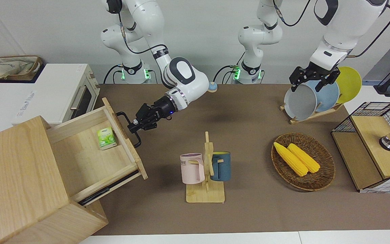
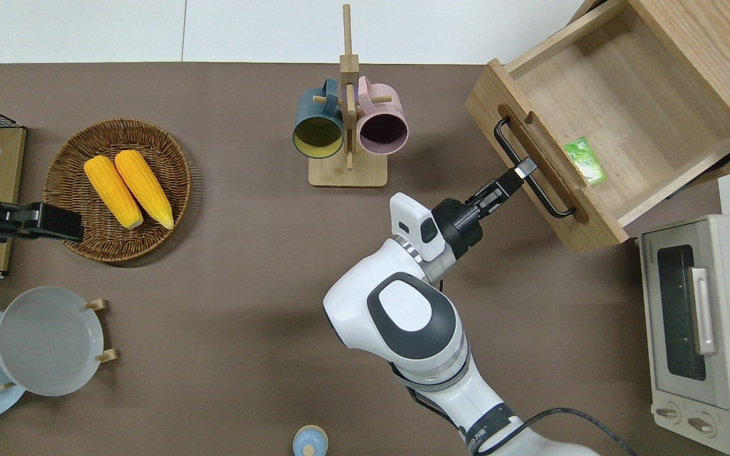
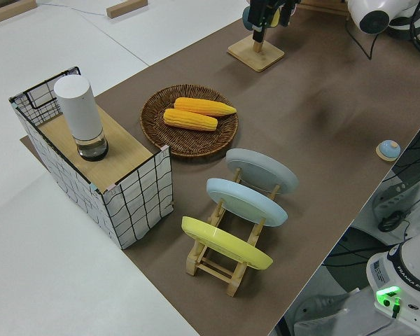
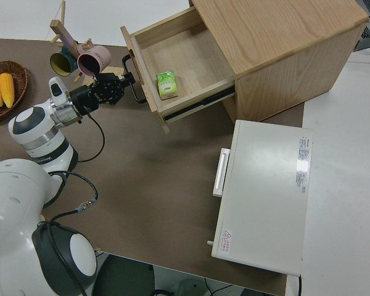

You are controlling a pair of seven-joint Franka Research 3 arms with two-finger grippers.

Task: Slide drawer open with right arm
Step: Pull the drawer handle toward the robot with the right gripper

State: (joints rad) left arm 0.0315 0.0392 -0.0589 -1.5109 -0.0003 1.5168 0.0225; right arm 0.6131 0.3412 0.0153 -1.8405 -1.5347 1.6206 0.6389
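I counted one drawer [image 1: 90, 159], pulled out of the cabinet [image 1: 19, 183] at the bench's right-arm end, one green packet [image 1: 107, 138] inside. Right gripper [image 1: 134, 126] clamped its black handle [image 1: 129, 130]. Two mugs [image 1: 203, 166], two corncobs [image 1: 296, 158]. Left arm parked.

Front and overhead cameras face opposite ways and share the whole table [image 2: 244, 253]; side cameras look from its ends.
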